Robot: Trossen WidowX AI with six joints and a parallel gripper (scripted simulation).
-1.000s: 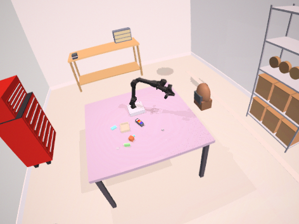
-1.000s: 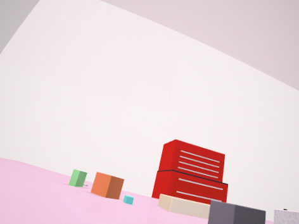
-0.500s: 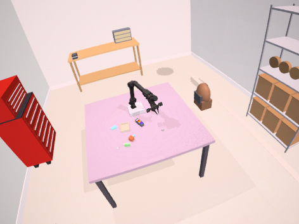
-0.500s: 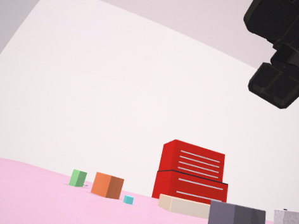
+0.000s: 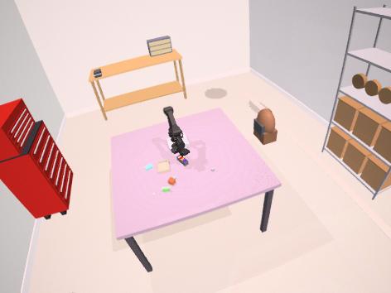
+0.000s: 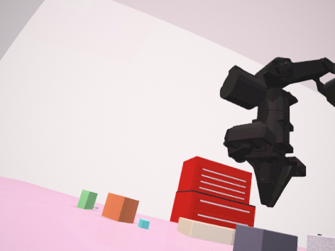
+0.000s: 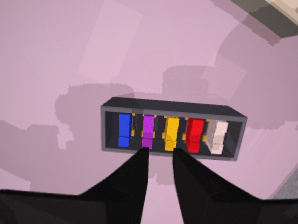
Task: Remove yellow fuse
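The yellow fuse [image 7: 172,134] sits in the middle slot of the dark fuse block [image 5: 185,163] [image 6: 266,239] [image 7: 170,103], between the purple fuse [image 7: 148,131] and the red fuse [image 7: 195,135]. My gripper [image 6: 268,205] [image 7: 160,154] points down above the block. It is slightly open, with a narrow empty gap between the fingertips. In the wrist view the tips appear at the block's lower edge, below the purple and yellow fuses. The beige tray [image 5: 163,170] [image 6: 206,230] stands beside the block; part of its wall shows at the top right of the wrist view.
The blue fuse [image 7: 124,131] and white fuse [image 7: 218,136] sit at the block's ends. An orange block [image 5: 171,180] [image 6: 120,208], a green block [image 5: 166,189] [image 6: 86,199] and a small cyan cube [image 6: 143,223] lie on the table.
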